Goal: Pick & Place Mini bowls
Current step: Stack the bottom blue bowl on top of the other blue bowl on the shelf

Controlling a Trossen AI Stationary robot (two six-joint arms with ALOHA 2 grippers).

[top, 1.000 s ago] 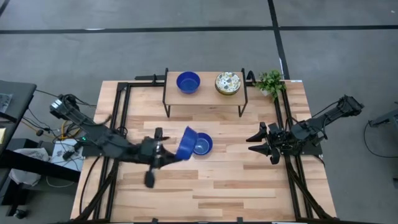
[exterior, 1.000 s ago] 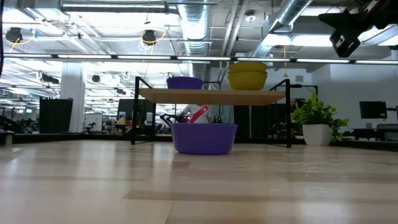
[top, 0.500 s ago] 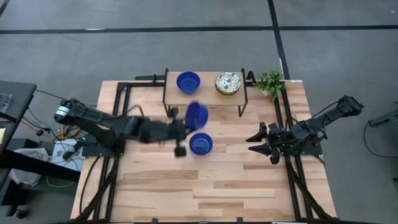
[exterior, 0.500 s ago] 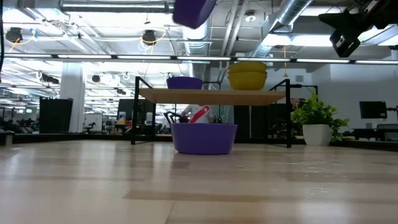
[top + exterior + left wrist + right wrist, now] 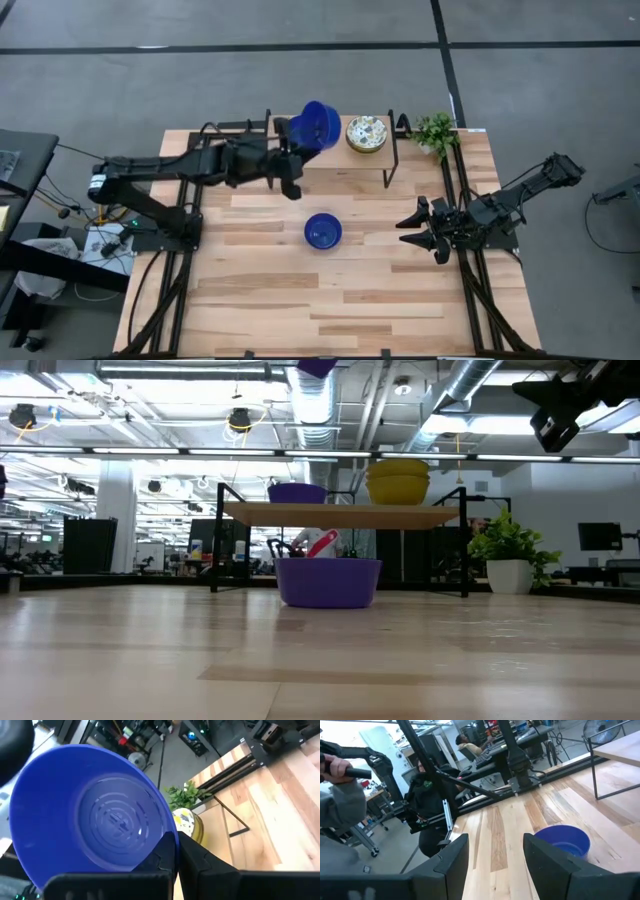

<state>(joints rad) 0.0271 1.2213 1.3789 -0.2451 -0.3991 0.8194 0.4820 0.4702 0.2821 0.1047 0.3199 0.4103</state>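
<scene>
My left gripper [image 5: 298,135] is shut on a glossy blue mini bowl [image 5: 320,124], held high over the left half of the small wooden shelf [image 5: 340,158] at the table's far side. In the low view only the bowl's bottom [image 5: 318,366] shows at the top edge. A second blue bowl [image 5: 297,492] sits on the shelf under it, and a stack of cream floral bowls [image 5: 366,134] sits beside that. A third blue bowl [image 5: 322,231] rests upright on the table's middle. My right gripper [image 5: 402,226] waits part open, high over the table's right side. My left gripper pinches the blue bowl's rim [image 5: 169,836], one finger [image 5: 167,854] inside the bowl and the other outside its wall. The arm reaches from the table's left. The bowl is lifted clear and tipped on its side, its opening facing back toward the wrist.
A small green potted plant [image 5: 434,131] stands at the table's far right corner, next to the shelf. Black frame rails [image 5: 462,200] run along both table sides. Beyond the table, people show in the right wrist view, with a grey sleeve [image 5: 340,805] close by.
My left gripper has carried the blue bowl from beside the bowl on the table's middle, toward the far edge, to above the shelf's left half. The bowl stayed tipped in the hold and came into the low view at its top edge. The other bowls have not moved.
</scene>
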